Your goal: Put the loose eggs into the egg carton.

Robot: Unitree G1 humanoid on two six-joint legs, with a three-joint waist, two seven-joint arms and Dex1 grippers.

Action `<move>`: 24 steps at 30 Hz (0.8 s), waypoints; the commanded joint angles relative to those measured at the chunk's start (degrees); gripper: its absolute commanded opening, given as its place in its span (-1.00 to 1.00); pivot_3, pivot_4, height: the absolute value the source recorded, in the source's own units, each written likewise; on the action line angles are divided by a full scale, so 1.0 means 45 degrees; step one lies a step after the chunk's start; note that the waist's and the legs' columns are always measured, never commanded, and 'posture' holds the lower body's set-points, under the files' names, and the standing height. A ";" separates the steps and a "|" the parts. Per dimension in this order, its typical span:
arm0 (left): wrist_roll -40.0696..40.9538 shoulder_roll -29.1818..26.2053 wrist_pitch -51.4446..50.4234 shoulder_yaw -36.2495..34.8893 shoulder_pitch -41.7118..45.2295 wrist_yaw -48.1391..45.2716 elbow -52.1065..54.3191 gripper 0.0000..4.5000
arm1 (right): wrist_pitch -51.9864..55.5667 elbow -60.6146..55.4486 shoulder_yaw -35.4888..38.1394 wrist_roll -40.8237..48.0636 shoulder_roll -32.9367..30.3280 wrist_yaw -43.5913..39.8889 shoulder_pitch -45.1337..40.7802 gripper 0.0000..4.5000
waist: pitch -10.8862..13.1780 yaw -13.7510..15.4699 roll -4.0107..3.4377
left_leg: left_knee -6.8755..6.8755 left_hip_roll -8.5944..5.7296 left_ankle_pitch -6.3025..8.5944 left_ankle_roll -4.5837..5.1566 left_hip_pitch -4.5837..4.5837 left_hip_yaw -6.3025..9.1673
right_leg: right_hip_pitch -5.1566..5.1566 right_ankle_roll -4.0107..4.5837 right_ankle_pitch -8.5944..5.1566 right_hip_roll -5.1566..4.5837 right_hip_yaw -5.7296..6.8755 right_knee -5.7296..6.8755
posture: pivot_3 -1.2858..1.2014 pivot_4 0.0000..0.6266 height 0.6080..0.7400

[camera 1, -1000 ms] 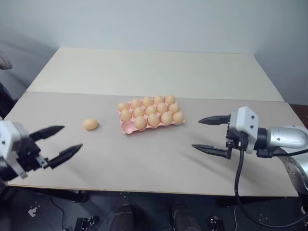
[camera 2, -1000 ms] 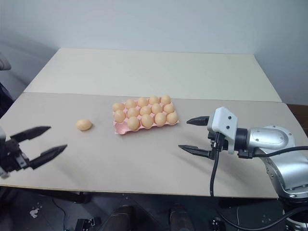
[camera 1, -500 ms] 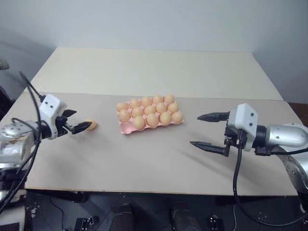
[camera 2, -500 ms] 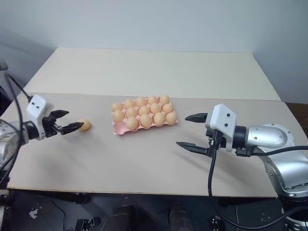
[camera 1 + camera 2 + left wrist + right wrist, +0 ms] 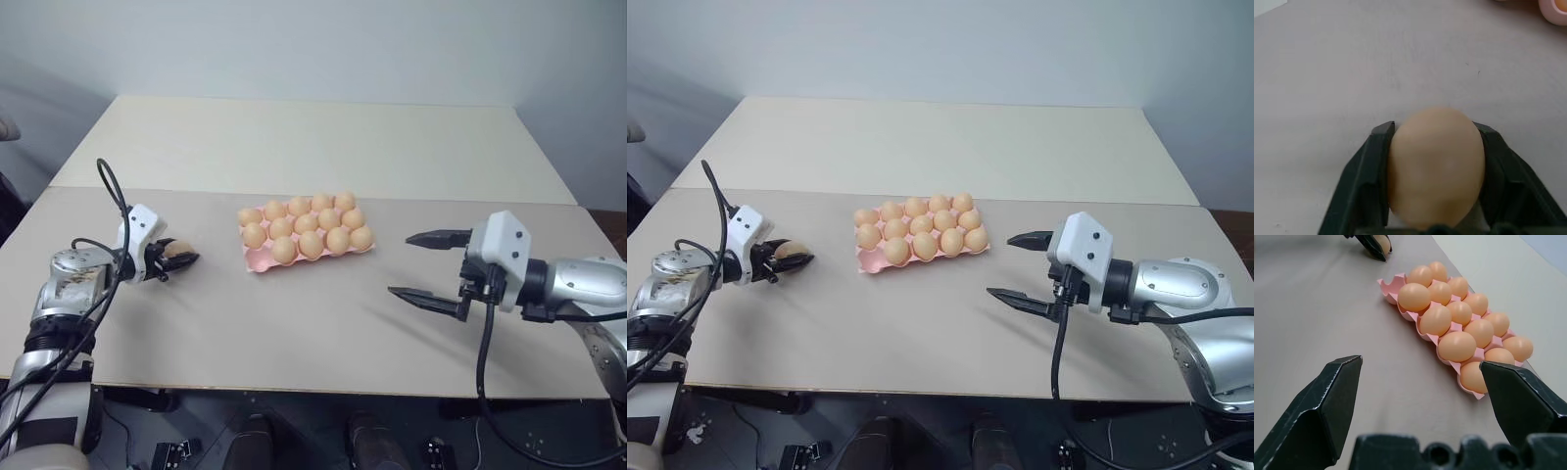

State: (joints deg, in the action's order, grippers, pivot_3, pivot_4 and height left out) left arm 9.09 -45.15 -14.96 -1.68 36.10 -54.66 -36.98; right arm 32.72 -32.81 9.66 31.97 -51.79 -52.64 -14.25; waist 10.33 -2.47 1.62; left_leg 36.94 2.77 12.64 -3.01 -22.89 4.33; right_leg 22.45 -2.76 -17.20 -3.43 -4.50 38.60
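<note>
Looks like a robot test lab to me: two plain beige counters (image 5: 294, 147) pushed together against a bare pale wall (image 5: 313, 44) across the top of the frame. Loose cables (image 5: 118, 431) trail on the dark floor (image 5: 294, 441) along the bottom edge.

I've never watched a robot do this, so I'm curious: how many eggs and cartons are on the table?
Eggs sitting in cups: 14
Loose egg in the left gripper: 1
Egg carton: 1
Total: 16

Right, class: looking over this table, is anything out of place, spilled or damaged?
One egg sits outside the egg carton, out on the table to the carton's left, clamped in the left gripper. Nothing looks spilled or cracked, and the right gripper hangs open.
</note>
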 commanded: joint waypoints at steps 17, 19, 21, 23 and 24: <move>0.2861 -0.0070 -0.3810 -0.0118 -0.0519 -0.1689 0.8399 -0.17 | -0.1495 0.0337 0.1136 0.0452 -0.0549 -0.1972 0.0553 1.00 | 0.0000 0.0049 -0.0001 | 0.0012 0.0000 -0.0001 -0.0002 -0.0007 0.0021 | -0.0024 -0.0001 -0.0001 -0.0005 0.0029 -0.0013 | 0.03 -0.52 1.00; 0.2639 0.0264 -0.3590 0.0259 -0.0382 -0.1683 0.8234 -0.17 | -0.1520 0.0281 0.1216 0.0493 -0.0545 -0.2062 0.0602 1.00 | 0.0001 0.0014 0.0000 | 0.0013 0.0000 -0.0002 -0.0002 -0.0009 0.0023 | -0.0023 -0.0001 -0.0001 -0.0004 0.0031 -0.0013 | 0.03 -0.52 1.00; 0.2276 0.0649 -0.3285 0.0838 -0.0138 -0.1683 0.7840 -0.17 | -0.1520 0.0199 0.1346 0.0552 -0.0560 -0.2122 0.0692 1.00 | 0.0000 -0.0013 -0.0001 | 0.0012 0.0000 -0.0002 -0.0002 -0.0004 0.0024 | -0.0021 0.0000 -0.0001 0.0001 0.0030 -0.0010 | 0.03 -0.52 1.00; 0.2070 0.0883 -0.3282 0.1282 0.0094 -0.1766 0.7491 -0.17 | -0.1509 0.0133 0.1444 0.0576 -0.0552 -0.2137 0.0771 1.00 | 0.0000 -0.0006 -0.0001 | 0.0012 0.0000 -0.0002 -0.0002 -0.0001 0.0027 | -0.0024 0.0000 0.0000 0.0002 0.0030 -0.0009 | 0.03 -0.52 1.00; 0.1872 0.0967 -0.3131 0.1482 0.0195 -0.1758 0.7305 -0.17 | -0.1466 0.0050 0.1498 0.0587 -0.0534 -0.2076 0.0812 1.00 | 0.0000 -0.0007 -0.0001 | 0.0013 -0.0001 -0.0002 -0.0002 -0.0002 0.0027 | -0.0025 0.0000 0.0000 0.0001 0.0030 -0.0010 | 0.03 -0.52 1.00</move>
State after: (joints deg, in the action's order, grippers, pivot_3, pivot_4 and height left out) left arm 18.79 -40.87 -30.57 4.01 35.73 -62.19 -3.28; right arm 27.56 -30.82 13.64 33.03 -53.56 -61.95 -10.56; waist 10.34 -2.50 1.62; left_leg 37.00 2.76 12.63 -3.01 -22.91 4.45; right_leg 22.34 -2.76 -17.20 -3.43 -4.37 38.55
